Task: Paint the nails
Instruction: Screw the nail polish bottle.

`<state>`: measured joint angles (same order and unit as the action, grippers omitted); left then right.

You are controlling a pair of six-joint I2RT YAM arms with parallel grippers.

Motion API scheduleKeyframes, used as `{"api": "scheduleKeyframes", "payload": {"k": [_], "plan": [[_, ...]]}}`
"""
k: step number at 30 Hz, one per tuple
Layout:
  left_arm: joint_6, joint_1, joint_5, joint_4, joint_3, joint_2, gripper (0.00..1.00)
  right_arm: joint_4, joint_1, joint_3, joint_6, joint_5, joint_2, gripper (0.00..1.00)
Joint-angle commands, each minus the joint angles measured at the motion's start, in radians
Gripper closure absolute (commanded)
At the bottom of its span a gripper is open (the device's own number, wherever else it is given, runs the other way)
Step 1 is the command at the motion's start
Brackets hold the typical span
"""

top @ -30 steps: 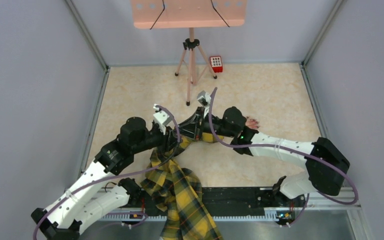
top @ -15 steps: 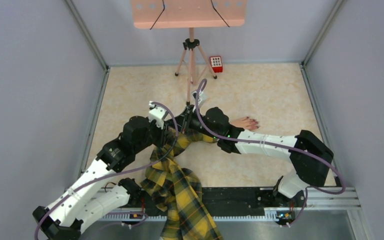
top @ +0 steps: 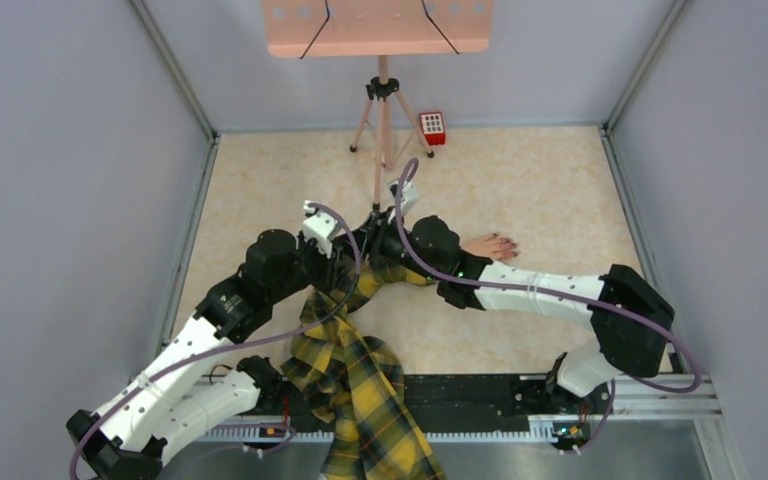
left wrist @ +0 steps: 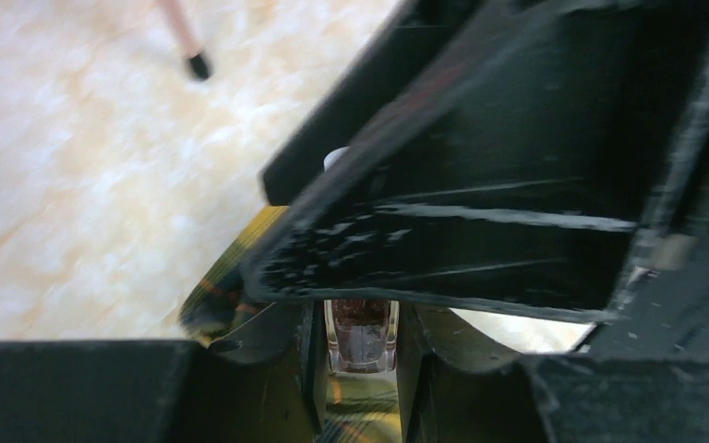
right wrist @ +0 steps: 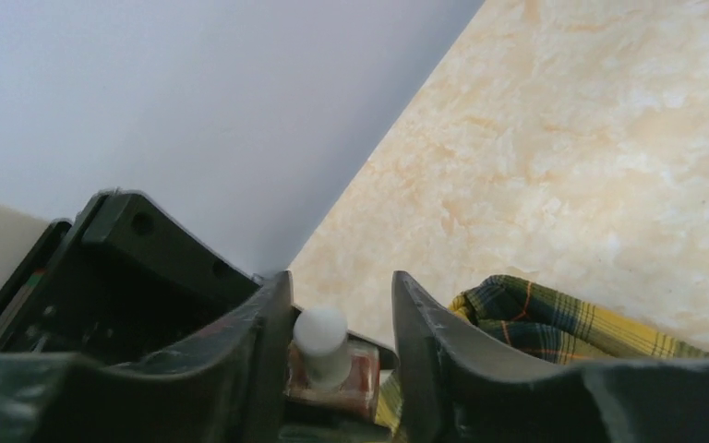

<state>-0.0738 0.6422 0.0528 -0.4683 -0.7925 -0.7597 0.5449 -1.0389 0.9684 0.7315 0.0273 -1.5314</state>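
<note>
Item: small glass bottle (left wrist: 360, 340), dark red polish, clamped in our left gripper (left wrist: 358, 314) so the parted right gripper (right wrist: 340, 286) reaches its white cap (right wrist: 321, 337).

Cannot resolve the nails (top: 507, 243) from overhead; cannot see the top of the bottle (left wrist: 360, 334) behind the blurred black housing (left wrist: 517, 212) filling the left wrist view.

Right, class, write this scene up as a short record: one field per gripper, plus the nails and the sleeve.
left gripper: shut on small clear glass bottle of dark red polish
right gripper: open, fingers either side of that bottle's white rounded cap
nails: dark red, on pale pink mannequin hand lying on beige marbled table
sleeve: yellow-black plaid fabric, running to the near edge
</note>
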Motion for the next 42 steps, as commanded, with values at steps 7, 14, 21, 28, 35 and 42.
{"api": "scheduleKeyframes", "payload": {"k": [7,14,21,28,35,42], "plan": [[0.014,0.01,0.295,0.178,-0.039,-0.001,1.0,-0.058,-0.01,-0.114,-0.109,0.16,0.252,0.18],[0.005,-0.004,0.315,0.179,-0.042,-0.006,1.0,-0.051,-0.008,-0.217,-0.183,0.196,0.437,0.08],[0.009,-0.012,0.404,0.182,-0.048,-0.014,1.0,-0.11,0.013,-0.261,-0.307,0.154,0.604,0.03],[-0.004,-0.014,0.705,0.229,-0.04,-0.015,1.0,-0.015,0.143,-0.323,-0.292,-0.242,0.678,0.03],[-0.09,-0.014,1.005,0.331,-0.03,-0.044,1.0,0.252,0.166,-0.37,-0.245,-0.612,0.663,0.03],[-0.096,-0.012,1.057,0.336,-0.027,-0.03,1.0,0.421,0.166,-0.354,-0.154,-0.733,0.551,0.16]]}}
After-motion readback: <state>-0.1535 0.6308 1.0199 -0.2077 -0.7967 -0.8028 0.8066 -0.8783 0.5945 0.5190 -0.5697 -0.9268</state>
